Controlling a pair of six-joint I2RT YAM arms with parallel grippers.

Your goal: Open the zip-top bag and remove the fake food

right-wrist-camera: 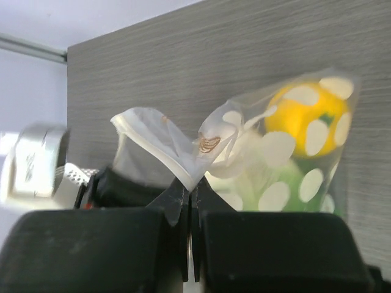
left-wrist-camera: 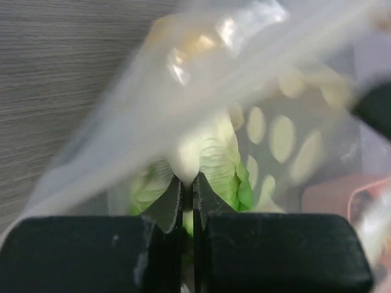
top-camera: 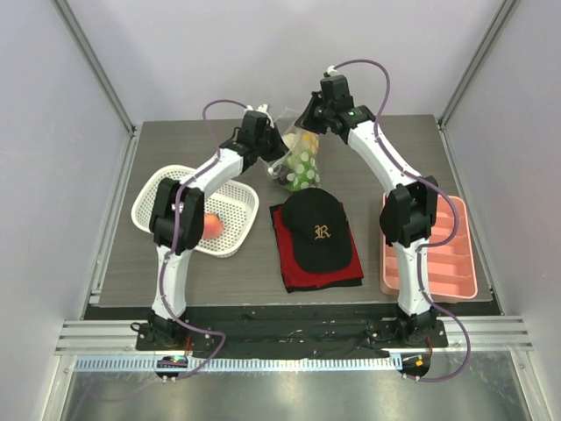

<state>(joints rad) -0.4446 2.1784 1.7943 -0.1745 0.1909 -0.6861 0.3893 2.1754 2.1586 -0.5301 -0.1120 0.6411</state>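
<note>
The zip-top bag (top-camera: 301, 164) stands at the table's back middle, held up between both grippers. My right gripper (top-camera: 306, 120) is shut on its zip strip (right-wrist-camera: 160, 144), the jaws pinching the white edge (right-wrist-camera: 193, 183). My left gripper (top-camera: 273, 147) reaches into the bag's mouth, and its jaws are shut on the bag's plastic edge. The yellow-orange citrus (right-wrist-camera: 302, 116) and the green leaves (right-wrist-camera: 287, 183) show through the dotted plastic. The red-pink peach (top-camera: 210, 224) lies in the white mesh basket. I cannot make out the dark brown ball.
The white mesh basket (top-camera: 166, 189) sits at the left. A black cap (top-camera: 317, 230) lies on a dark red cloth (top-camera: 294, 263) in the middle. A pink tray (top-camera: 456, 272) stands at the right, beside the right arm.
</note>
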